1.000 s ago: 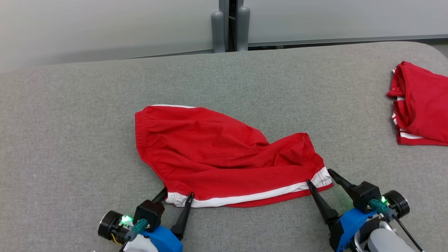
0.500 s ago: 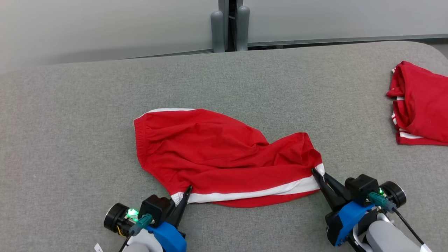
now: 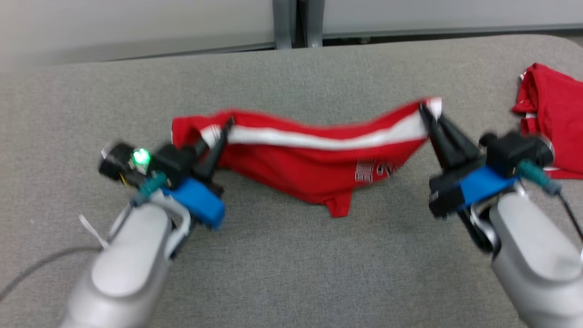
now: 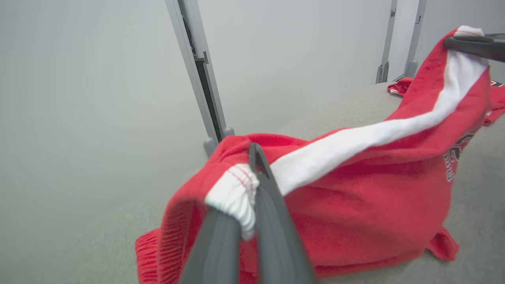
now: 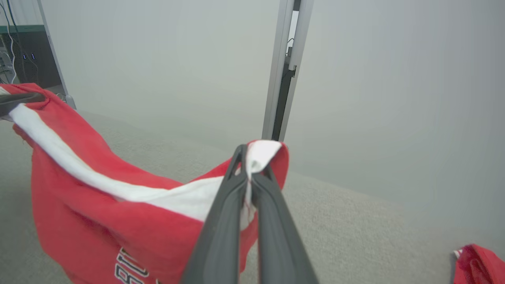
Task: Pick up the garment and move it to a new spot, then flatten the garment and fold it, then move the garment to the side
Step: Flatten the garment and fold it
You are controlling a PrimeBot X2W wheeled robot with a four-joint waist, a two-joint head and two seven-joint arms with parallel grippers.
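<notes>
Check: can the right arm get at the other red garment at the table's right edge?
Probably not yet. The right gripper is shut on a corner of the red shorts, which the left gripper also holds. The other garment lies near it, nothing between, so the way looks free once it releases.

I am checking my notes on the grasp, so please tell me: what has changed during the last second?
The left gripper and the right gripper closed on the two ends of the white-striped edge of the red garment and lifted it; the cloth now hangs between them over the grey surface. The other red garment at the right stayed put. The head camera also shifted.
</notes>
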